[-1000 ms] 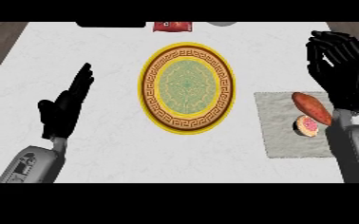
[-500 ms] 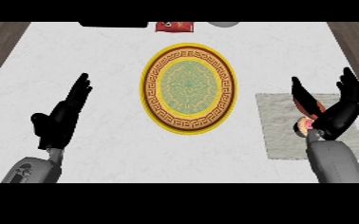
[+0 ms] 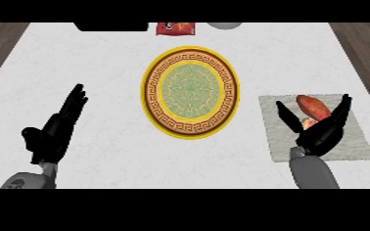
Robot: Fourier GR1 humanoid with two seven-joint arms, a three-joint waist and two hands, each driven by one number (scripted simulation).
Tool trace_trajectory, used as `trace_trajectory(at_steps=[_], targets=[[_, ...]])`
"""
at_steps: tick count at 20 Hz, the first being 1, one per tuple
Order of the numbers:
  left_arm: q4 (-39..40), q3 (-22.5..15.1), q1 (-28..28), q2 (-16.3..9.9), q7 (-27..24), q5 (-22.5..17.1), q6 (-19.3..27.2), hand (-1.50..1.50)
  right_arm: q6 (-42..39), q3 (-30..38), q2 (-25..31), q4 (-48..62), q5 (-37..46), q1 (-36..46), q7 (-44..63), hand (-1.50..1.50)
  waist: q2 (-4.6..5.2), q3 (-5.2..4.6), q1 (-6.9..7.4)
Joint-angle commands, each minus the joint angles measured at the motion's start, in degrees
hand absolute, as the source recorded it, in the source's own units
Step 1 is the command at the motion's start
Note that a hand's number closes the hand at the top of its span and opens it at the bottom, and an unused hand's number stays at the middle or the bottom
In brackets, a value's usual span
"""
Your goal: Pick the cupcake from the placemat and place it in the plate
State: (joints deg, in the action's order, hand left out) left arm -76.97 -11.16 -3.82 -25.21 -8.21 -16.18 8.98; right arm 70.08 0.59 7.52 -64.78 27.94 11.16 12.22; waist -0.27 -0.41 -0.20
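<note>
A round plate (image 3: pixel 189 92) with a yellow rim and a green patterned middle lies at the counter's centre. To its right is a grey placemat (image 3: pixel 273 129). On the mat lie an orange-brown oblong food item (image 3: pixel 313 105) and, just below it, the pinkish cupcake (image 3: pixel 309 123), mostly hidden by my right hand. My right hand (image 3: pixel 323 133) is over the mat, open, with its thumb to the cupcake's left and its fingers to the right. My left hand (image 3: pixel 54 134) rests open at the lower left, fingers pointing up, holding nothing.
Along the counter's far edge are a dark object (image 3: pixel 112 26), a red packet (image 3: pixel 175 28) and a grey round thing (image 3: pixel 225 25). Brown floor shows past the counter's top corners.
My right hand came down from the upper right onto the placemat and now straddles the cupcake. My left hand drifted slightly lower and stayed open.
</note>
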Motion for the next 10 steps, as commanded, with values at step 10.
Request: trace_trajectory(at_steps=[10], targets=[[0.08, 0.93, 0.62, -0.11, -0.72, 0.07, -0.62, 0.0, -22.58, -0.06, 1.58, 1.86, 17.36, -0.16, 34.49, -1.5, -0.44, -0.22, -0.56]])
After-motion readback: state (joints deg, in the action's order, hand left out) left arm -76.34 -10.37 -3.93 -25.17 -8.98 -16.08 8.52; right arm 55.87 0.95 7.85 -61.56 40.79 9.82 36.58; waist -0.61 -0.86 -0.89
